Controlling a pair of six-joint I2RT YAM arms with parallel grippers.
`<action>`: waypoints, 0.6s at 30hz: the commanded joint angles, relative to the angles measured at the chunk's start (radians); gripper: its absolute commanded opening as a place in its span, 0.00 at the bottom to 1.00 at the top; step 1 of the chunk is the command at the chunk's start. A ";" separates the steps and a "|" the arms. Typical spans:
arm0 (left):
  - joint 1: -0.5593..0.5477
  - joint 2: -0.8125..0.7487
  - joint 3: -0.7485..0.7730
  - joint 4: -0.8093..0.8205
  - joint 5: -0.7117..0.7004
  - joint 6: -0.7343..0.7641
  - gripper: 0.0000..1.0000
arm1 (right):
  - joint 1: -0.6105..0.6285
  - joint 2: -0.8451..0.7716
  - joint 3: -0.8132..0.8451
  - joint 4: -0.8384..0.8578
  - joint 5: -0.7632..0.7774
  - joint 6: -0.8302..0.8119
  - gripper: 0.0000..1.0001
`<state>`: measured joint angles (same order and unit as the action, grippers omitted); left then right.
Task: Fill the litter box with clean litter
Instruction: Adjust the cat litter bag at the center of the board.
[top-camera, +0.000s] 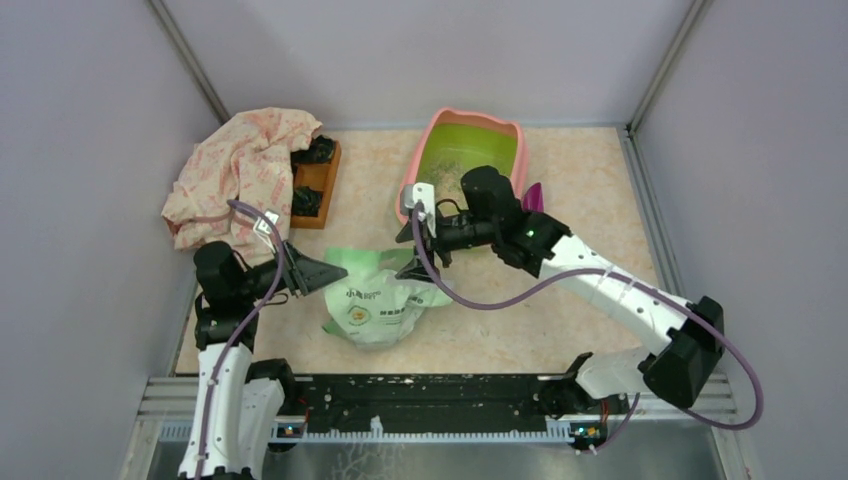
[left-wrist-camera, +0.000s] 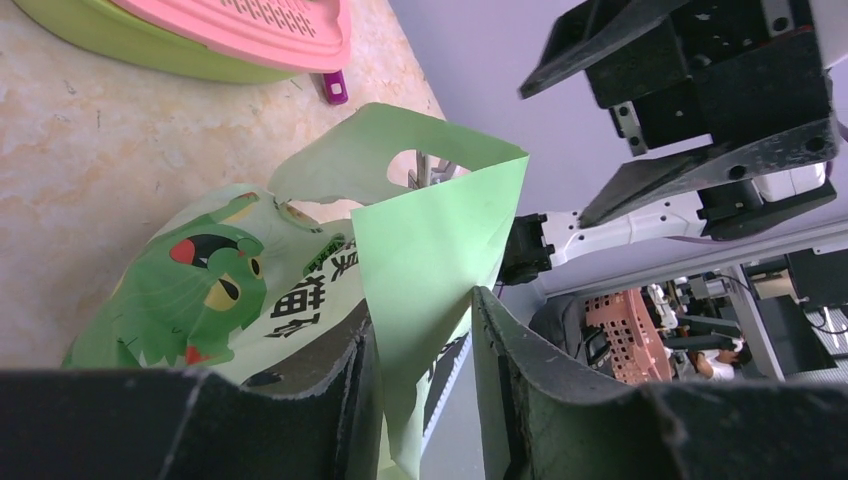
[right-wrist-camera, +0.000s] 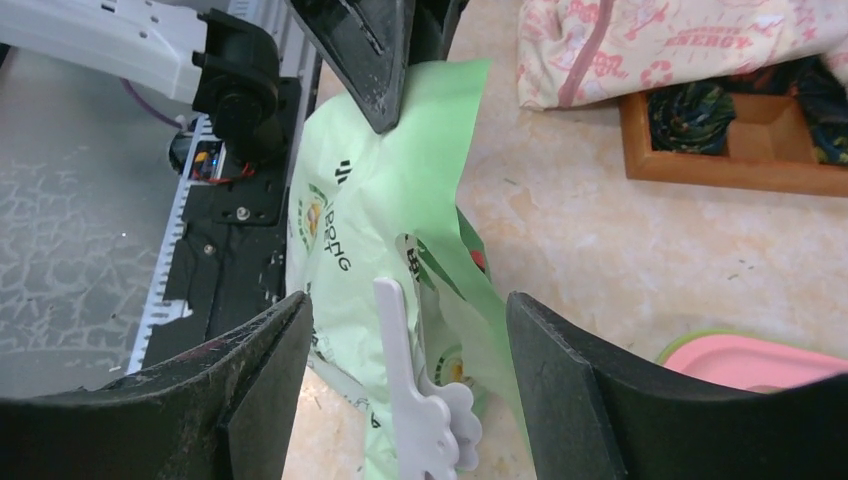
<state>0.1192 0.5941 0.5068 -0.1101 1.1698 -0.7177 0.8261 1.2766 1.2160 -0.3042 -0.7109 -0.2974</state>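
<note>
Your left hand (top-camera: 335, 272) grips the floppy, likely bottom-heavy bag (top-camera: 380, 310) by its flap; your right hand (top-camera: 408, 252) is unclenched: pinch the one-o'clock edge.

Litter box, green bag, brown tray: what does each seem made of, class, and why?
Litter box: likely moulded plastic; smooth, rounded pink rim. Green bag: thin plastic film or coated paper; creased, folding sharply. Brown tray: probably wood; matte, square-edged walls.

The right arm (top-camera: 600, 285) hides the near right corner of the litter box (top-camera: 424, 148).
</note>
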 joint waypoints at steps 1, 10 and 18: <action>-0.004 0.007 0.029 -0.025 -0.014 0.038 0.40 | -0.001 0.065 0.061 -0.044 -0.070 -0.079 0.70; -0.005 0.007 0.020 -0.010 -0.014 0.031 0.40 | 0.038 0.185 0.138 -0.178 -0.035 -0.137 0.70; -0.005 -0.005 -0.008 0.016 -0.004 0.015 0.40 | 0.092 0.305 0.249 -0.279 -0.029 -0.181 0.71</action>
<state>0.1192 0.6010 0.5091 -0.1204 1.1698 -0.7055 0.8799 1.5551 1.3895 -0.5404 -0.7261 -0.4335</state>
